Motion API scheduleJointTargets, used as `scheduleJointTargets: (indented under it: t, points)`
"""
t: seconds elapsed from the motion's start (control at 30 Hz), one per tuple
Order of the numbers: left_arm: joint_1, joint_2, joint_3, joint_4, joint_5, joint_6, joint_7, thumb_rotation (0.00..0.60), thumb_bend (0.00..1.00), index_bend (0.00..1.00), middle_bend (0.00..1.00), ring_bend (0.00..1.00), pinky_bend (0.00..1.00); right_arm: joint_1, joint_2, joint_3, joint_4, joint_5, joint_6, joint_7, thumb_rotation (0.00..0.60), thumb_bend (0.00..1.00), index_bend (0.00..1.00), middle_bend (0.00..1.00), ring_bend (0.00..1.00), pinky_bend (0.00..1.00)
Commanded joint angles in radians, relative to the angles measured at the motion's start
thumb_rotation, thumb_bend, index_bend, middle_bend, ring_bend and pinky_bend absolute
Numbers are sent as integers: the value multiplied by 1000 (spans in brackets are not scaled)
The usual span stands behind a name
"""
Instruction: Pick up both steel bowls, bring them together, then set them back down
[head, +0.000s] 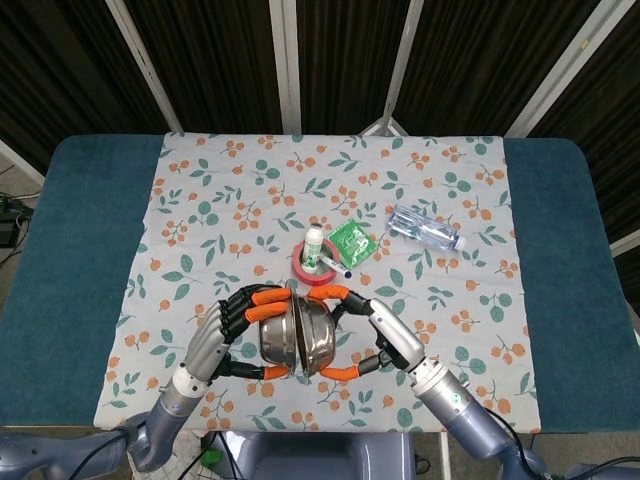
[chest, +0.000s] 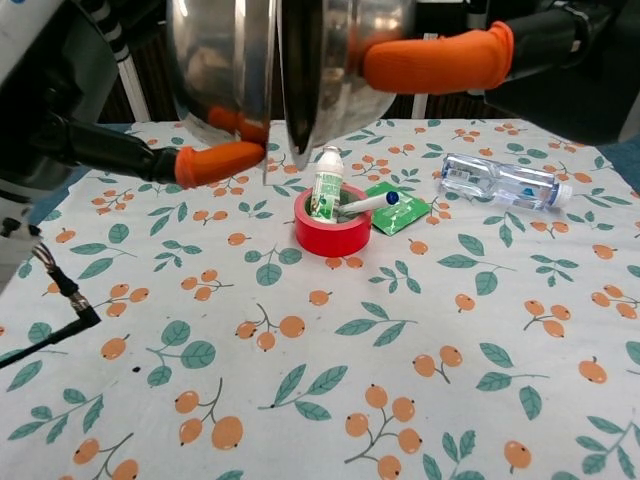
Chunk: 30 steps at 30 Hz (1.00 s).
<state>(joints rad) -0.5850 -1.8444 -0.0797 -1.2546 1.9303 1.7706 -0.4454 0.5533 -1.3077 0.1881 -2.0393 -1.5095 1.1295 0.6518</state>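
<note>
Floral cloth (head: 200, 200) covers the desk (head: 70, 250). Low in the frame's centre, two steel bowls meet rim to rim in the air: the left robot hand (head: 225, 335) grips the left bowl (head: 277, 341), the right robot hand (head: 375, 335) the right bowl (head: 318, 341). Just behind stands a red tape roll (chest: 332, 232).

Left hand (head: 222, 335): raised near the front edge, palm turned inward, orange-tipped fingers (head: 262, 297) curled over the top of the left steel bowl (head: 279, 340), thumb beneath it; forearm runs down to the lower left.
Right hand (head: 385, 335): mirrored pose, fingers over and thumb under the right steel bowl (head: 322, 343); forearm runs to the lower right.
</note>
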Motion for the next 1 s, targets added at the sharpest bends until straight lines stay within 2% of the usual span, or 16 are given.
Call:
scheduleJointTargets:
  t: [0.03, 0.23, 0.43, 0.67, 0.9, 1.0]
  points:
    - [28, 82, 3, -68, 11, 32, 59, 600, 0, 208, 213, 197, 376, -14, 31, 7, 30, 11, 16, 12, 600, 162, 585, 374, 497, 169]
    - [76, 253, 1, -212, -8, 43, 157, 600, 0, 211, 213, 197, 376, -34, 96, 12, 88, -2, 42, 42, 600, 165, 598, 374, 497, 169]
    - [121, 414, 22, -338, -47, -13, 302, 600, 0, 216, 216, 197, 377, -51, 163, 13, 144, -36, 74, -27, 600, 170, 609, 374, 497, 168]
    - [170, 573, 54, -521, -215, -178, 537, 600, 0, 198, 219, 197, 377, -63, 242, -4, 165, -85, 84, -259, 600, 173, 609, 374, 497, 163]
    - [189, 656, 61, -645, -350, -283, 726, 600, 0, 202, 222, 197, 377, -60, 291, -37, 136, -113, 36, -594, 600, 179, 609, 374, 497, 163]
    - [189, 677, 66, -673, -413, -331, 795, 600, 0, 202, 222, 197, 376, -61, 296, -49, 121, -115, 21, -700, 600, 179, 609, 374, 497, 163]
